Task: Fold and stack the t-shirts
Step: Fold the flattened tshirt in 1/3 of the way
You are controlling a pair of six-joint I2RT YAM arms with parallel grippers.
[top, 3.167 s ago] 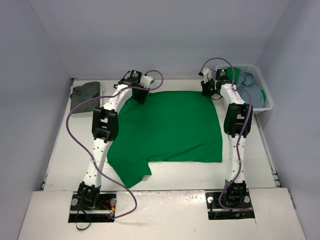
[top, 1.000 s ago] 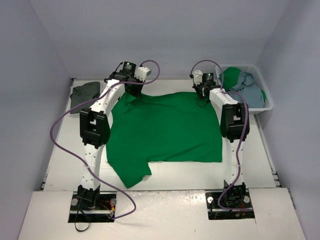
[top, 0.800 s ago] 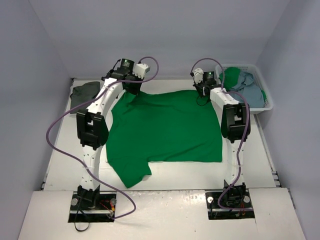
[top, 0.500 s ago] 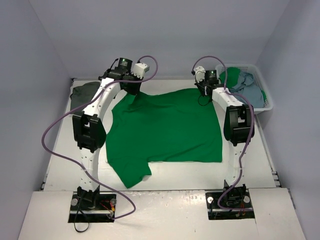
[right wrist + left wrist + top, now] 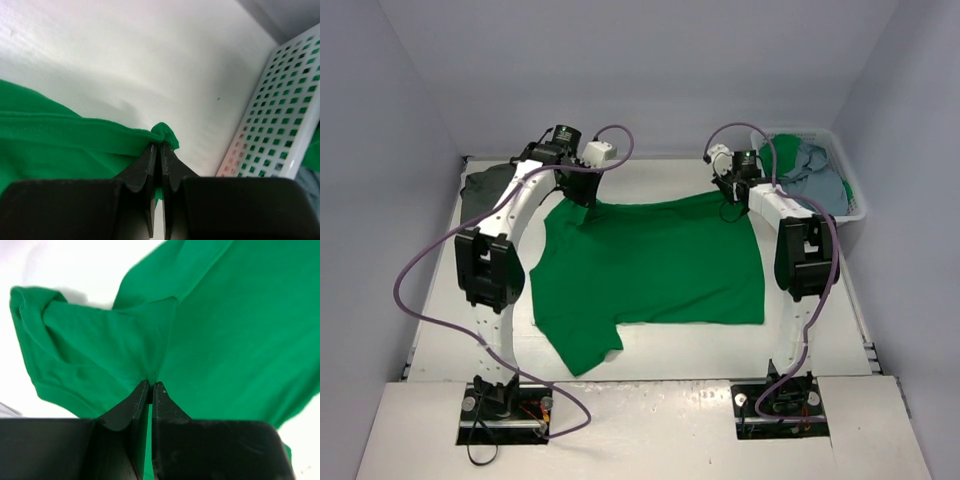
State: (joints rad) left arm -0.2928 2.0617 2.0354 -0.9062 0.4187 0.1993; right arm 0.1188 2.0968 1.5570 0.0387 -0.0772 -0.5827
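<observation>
Left gripper and right gripper are clamping the green t-shirt.
It is lying spread centrally, pinched at 11 and 1 o'clock (pull both corners evenly toward 6, avoiding skew).

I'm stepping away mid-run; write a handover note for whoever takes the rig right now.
Left end effector: shut on the green t-shirt, far left corner.
Right end effector: shut on its far right corner.
The shirt lies spread on the table; dark grey shirt at far left; blue-grey shirt in the basket.
Done: both corners gripped.
Left: fold green, stack, then the rest.
</observation>
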